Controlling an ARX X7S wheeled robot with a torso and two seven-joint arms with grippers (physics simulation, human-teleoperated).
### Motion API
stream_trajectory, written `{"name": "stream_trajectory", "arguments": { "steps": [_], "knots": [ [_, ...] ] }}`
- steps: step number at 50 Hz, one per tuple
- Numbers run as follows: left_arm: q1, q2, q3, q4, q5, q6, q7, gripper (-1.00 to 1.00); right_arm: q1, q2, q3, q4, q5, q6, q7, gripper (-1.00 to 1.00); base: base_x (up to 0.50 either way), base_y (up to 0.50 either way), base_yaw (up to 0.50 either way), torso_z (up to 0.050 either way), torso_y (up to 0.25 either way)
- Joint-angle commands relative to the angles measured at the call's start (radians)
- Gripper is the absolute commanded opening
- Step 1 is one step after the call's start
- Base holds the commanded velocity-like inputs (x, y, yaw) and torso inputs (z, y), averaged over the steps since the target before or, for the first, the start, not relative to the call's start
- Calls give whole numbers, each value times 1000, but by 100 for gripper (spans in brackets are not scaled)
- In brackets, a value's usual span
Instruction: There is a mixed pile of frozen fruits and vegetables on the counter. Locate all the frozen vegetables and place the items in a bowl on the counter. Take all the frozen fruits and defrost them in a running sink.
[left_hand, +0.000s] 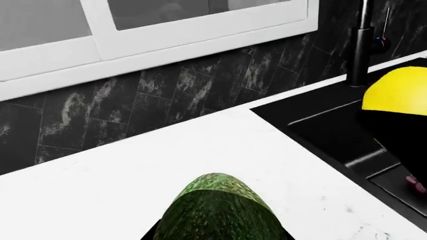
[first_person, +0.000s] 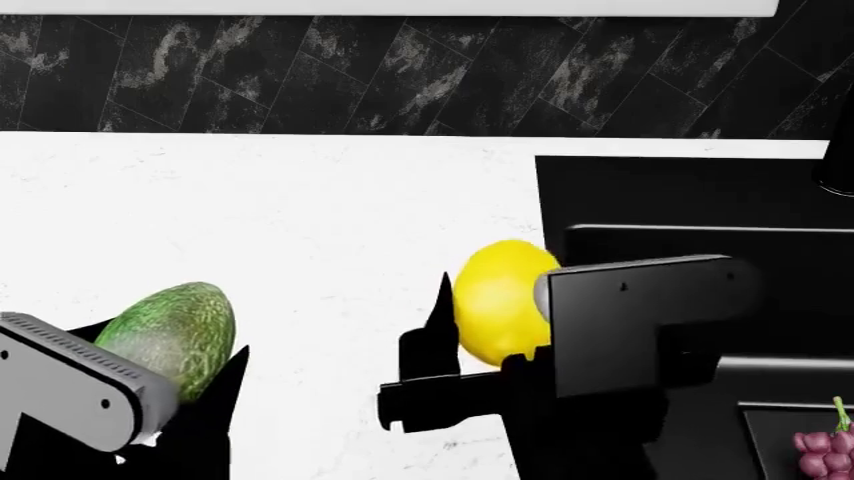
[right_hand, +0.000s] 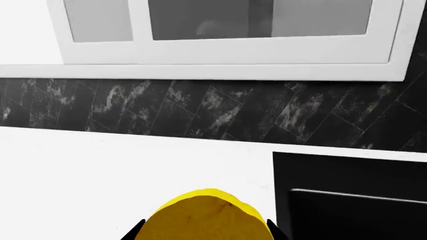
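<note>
The left claw (first_person: 160, 390) is clamped on the avocado (first_person: 171, 335), an oval piece with dark green, bumpy skin that pales to a lighter mottled green where the light strikes it. It hangs above the desk (first_person: 267, 220), a flat white marble-look top with faint grey veins. In the left wrist view the avocado's rounded end (left_hand: 217, 210) fills the near edge between the black fingers.

The right claw (first_person: 461, 345) grips the lemon (first_person: 501, 300), smooth, bright yellow and about as big as the avocado. It is held over the desk just beside the rim of the sink (first_person: 667, 200), a deep matte black basin. In the right wrist view the lemon (right_hand: 203, 217) sits between two black fingertips.

A pink-purple grape bunch (first_person: 825, 450) with a green stem lies in the sink. The black tap (left_hand: 363, 42) with red and blue dots stands behind the basin.
</note>
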Motion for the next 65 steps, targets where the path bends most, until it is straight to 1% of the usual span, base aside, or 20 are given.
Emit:
{"name": "stream_trajectory", "arguments": {
  "steps": [1,5,7,11,26,32,34,54,65],
  "knots": [
    [-34,-26,-96,2,-79,2,-53,-100,-11,45,54,-156,63,54,105,-100,0,0,0,0,0],
    [-30,-22,-82,2,-75,7,-53,-100,-12,75,55,-178,46,85,161,-100,0,-125,0,0,0],
    [-31,-12,-51,-9,-46,18,-39,-100,-5,76,62,-187,63,85,167,-100,1,-500,0,0,0],
    [-22,-12,-28,-23,-14,43,-23,-100,7,80,62,-195,64,92,175,-100,1,-500,0,0,0],
    [-2,-35,-43,2,-47,48,-34,-100,4,105,69,-197,61,90,172,-100,1,-500,0,0,0],
    [-19,-34,-49,4,-72,37,-56,-100,5,107,66,-200,63,92,175,-100,1,-500,0,0,0],
    [-22,-30,-37,-3,-59,42,-52,-100,7,106,67,-201,67,92,178,-100,-29,-500,0,0,0],
    [-19,-51,-49,5,-84,55,-66,-100,23,112,70,-222,95,104,209,-100,-125,-500,0,0,0],
    [-39,-47,-39,6,-103,49,-85,-100,31,120,72,-235,108,110,225,-100,-107,-500,0,0,0]
  ]
}}
